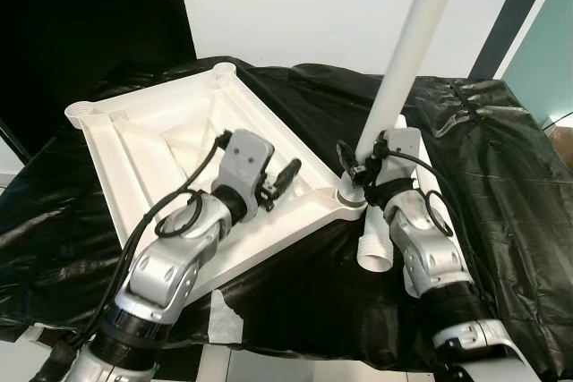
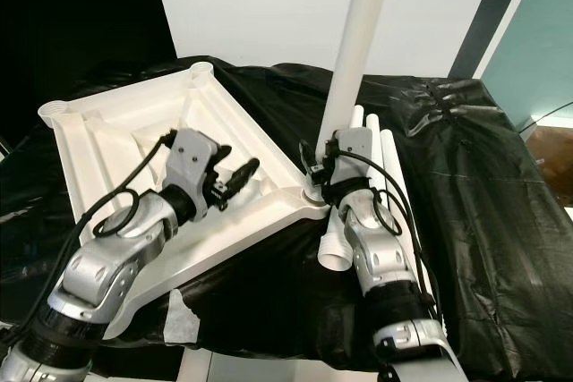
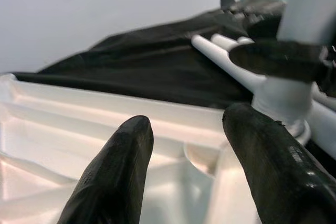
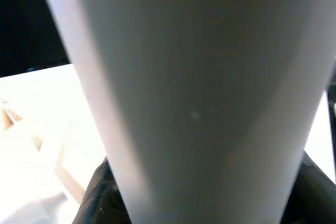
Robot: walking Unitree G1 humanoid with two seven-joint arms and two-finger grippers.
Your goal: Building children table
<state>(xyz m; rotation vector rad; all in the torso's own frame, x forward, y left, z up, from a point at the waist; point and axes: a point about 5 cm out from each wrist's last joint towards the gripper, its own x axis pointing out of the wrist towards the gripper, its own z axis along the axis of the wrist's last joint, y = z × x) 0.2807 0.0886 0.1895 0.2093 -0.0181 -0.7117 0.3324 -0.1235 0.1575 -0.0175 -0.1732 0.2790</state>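
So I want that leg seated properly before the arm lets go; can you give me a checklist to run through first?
1. White leg stands in the corner socket of the upturned tabletop: ok.
2. Leg is vertical: not ok, it leans toward the robot's right.
3. Right gripper is clamped on the leg's lower end: ok.
4. Leg is fully seated in the socket: cannot tell.
5. Left gripper steadies the tabletop: not ok, its jaws are open over the ribbed underside, holding nothing.
6. Spare legs lie on the black cover beside the right arm, clear of the socket: ok.
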